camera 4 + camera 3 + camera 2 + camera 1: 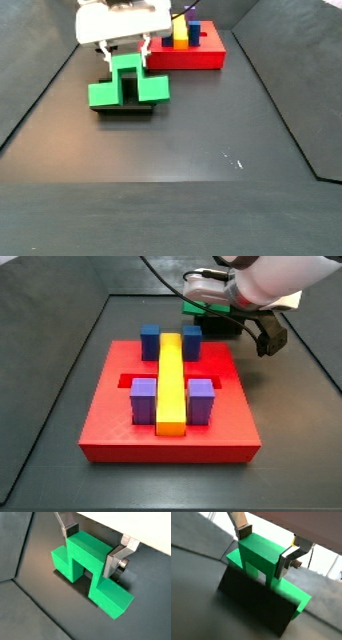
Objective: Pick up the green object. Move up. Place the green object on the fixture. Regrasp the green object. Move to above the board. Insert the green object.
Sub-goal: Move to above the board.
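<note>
The green object [87,567] is being lifted off the fixture [254,604], mid-frame in a wrist view. The gripper [93,544] straddles its raised block, fingers [119,556] clamped on it.

No writing, labels or numbers can be read anywhere, not on the end effector [93,548] at the green object [90,567], nor the board [170,421].
</note>
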